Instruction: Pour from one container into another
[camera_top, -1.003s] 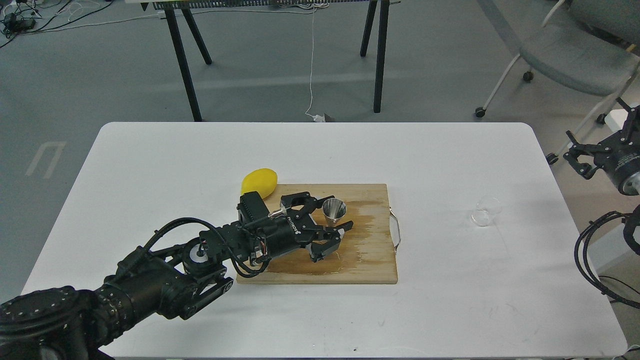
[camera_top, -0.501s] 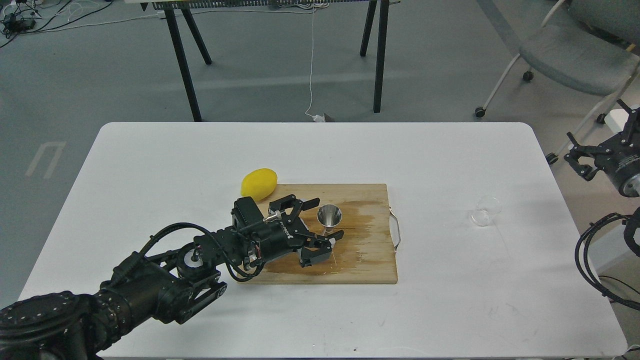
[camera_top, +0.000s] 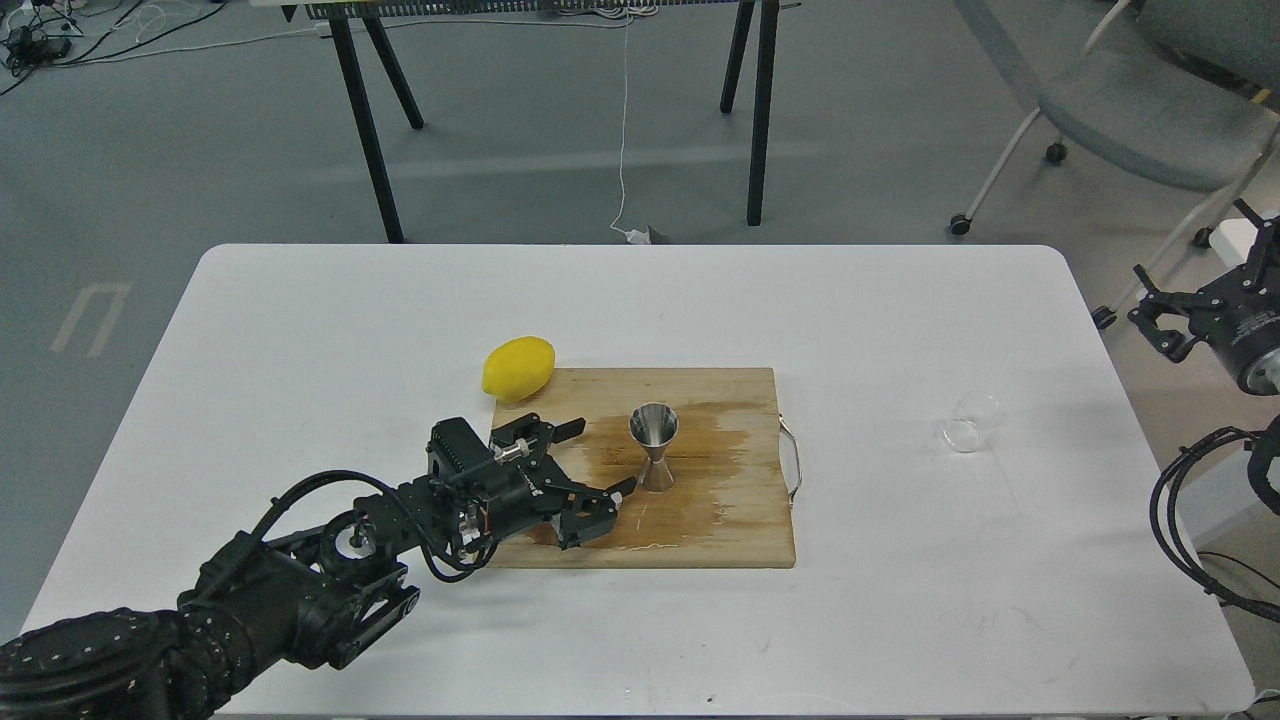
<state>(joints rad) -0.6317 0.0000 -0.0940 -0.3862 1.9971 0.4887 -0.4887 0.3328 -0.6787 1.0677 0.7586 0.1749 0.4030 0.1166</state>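
Mostly a white tabletop (camera_top: 330, 320) fills the middle and lower frame, grey floor behind it. Wooden cutting board (camera_top: 740, 520) sits centre frame, wet-looking darker patch across its middle, thin metal handle on its right edge. Left arm comes in from the lower left corner, lying low over the tabletop and the board's left end. Left claw (camera_top: 598, 458) spread wide, holding nothing, fingers pointing right; lower fingertip near the jigger's base, apart from it as far as I can tell. Right arm only at the right edge of the frame, off the tabletop; right claw (camera_top: 1157, 318) small and dark, points left, cannot tell whether wide or narrow. Lemon (camera_top: 518, 368) just off the board's upper left corner, on the tabletop, touching or almost touching the board edge. Steel jigger (camera_top: 654, 446) upright on the board, centre frame, wide mouth up, free of both claws. Clear glass cup (camera_top: 970, 422) at right of frame on the tabletop, well apart from the board, standing upright.
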